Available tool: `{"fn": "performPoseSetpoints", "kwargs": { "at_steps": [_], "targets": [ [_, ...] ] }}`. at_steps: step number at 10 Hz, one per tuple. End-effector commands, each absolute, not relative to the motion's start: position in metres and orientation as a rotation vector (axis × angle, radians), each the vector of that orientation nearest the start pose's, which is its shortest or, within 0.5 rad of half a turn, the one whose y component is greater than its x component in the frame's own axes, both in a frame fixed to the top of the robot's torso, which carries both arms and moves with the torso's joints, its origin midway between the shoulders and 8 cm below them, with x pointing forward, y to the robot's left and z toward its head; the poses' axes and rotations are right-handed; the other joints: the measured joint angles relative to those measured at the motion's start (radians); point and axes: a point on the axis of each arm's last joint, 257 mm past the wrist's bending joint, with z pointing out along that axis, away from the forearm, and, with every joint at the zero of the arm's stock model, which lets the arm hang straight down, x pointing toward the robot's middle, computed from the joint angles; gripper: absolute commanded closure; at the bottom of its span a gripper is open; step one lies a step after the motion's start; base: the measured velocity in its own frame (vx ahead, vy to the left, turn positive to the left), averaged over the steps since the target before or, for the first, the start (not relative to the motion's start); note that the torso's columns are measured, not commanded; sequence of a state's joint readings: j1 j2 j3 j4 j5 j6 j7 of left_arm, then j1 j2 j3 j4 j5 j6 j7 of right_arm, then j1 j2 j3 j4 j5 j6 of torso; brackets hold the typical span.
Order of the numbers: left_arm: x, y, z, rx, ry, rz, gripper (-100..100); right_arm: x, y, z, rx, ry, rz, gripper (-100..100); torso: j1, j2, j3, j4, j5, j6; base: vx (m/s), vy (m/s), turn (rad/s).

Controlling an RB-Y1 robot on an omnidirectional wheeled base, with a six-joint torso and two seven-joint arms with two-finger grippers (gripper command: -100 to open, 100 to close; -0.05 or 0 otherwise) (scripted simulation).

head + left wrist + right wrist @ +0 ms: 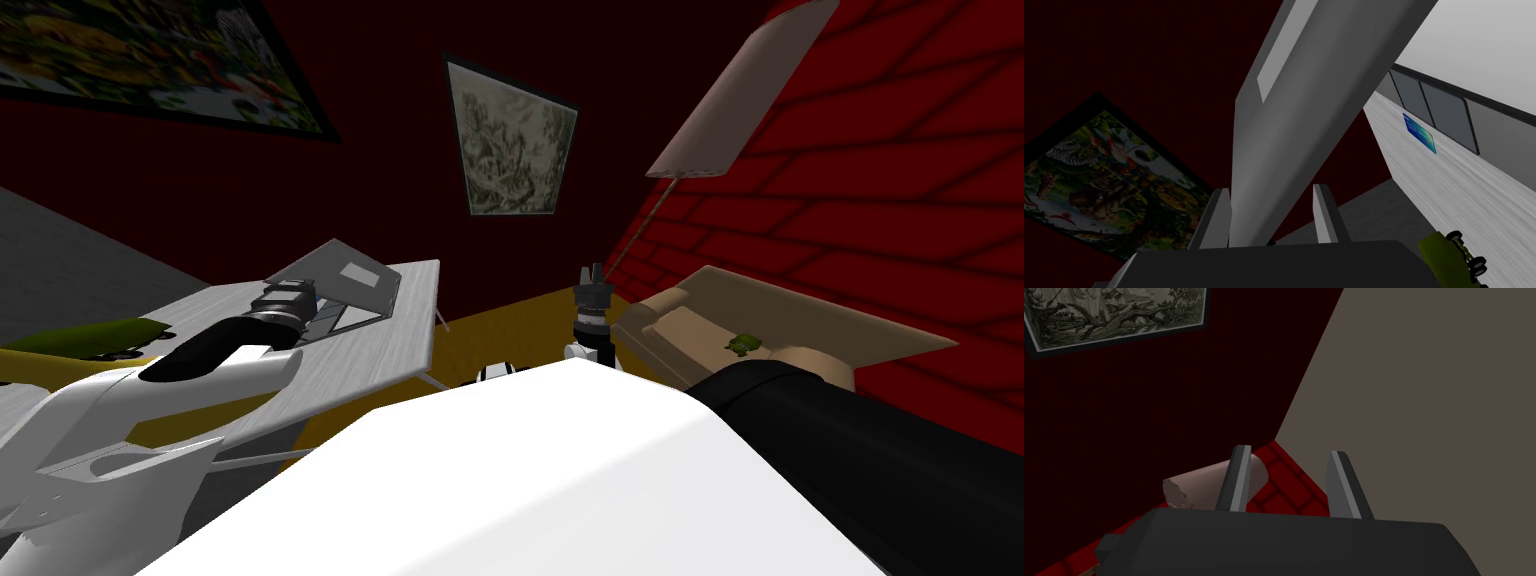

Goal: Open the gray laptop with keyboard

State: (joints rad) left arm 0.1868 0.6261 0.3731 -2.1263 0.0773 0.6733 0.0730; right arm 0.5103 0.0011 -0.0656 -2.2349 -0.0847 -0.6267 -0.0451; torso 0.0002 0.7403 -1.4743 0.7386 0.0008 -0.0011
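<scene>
The left gripper [1271, 190] stands spread astride the raised lid of the gray laptop [1304, 100]. One blade lies against the lid and a dark sliver parts the other from it. The laptop sits at the far edge of a pale table [1464, 190], with a blue card [1419, 132] and a yellow-green toy car [1449, 255] well apart. The left arm reaches over the table. The right gripper [1289, 455] points up, its fingers apart on nothing.
</scene>
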Motion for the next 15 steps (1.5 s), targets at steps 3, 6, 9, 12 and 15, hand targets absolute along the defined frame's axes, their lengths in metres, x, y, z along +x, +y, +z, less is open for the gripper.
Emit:
{"fn": "performPoseSetpoints", "kwargs": {
  "at_steps": [3, 6, 9, 12, 15],
  "targets": [
    [0.448, 0.519, -0.078, -1.267, 1.178, -0.638, 100, 0.323, -0.311, 0.026, 0.656, 0.489, 1.338, 0, -0.001, -0.001, -0.001, 0.0, -0.002, 0.0, -0.018, 0.056, -0.025],
    [0.445, 0.52, -0.085, -1.313, 1.157, -0.675, 100, 0.323, -0.312, 0.026, 0.656, 0.489, 1.338, 0, -0.001, -0.002, -0.001, 0.0, -0.002, 0.001, -0.012, 0.051, -0.023],
    [0.456, 0.51, -0.117, -1.466, 1.075, -0.837, 100, 0.323, -0.312, 0.026, 0.656, 0.489, 1.338, 0, 0.002, 0.0, -0.001, 0.0, 0.0, 0.001, -0.041, 0.088, 0.002],
    [0.455, 0.505, -0.111, -1.5, 1.051, -0.882, -100, 0.323, -0.312, 0.026, 0.656, 0.489, 1.338, 0, 0.002, -0.003, -0.002, -0.001, 0.0, 0.0, -0.027, 0.078, 0.005],
    [0.447, 0.502, -0.093, -1.498, 1.053, -0.884, -100, 0.323, -0.312, 0.026, 0.656, 0.489, 1.338, 0, -0.004, -0.004, -0.003, 0.0, -0.003, 0.002, 0.048, -0.005, 0.018]
  ]
}}
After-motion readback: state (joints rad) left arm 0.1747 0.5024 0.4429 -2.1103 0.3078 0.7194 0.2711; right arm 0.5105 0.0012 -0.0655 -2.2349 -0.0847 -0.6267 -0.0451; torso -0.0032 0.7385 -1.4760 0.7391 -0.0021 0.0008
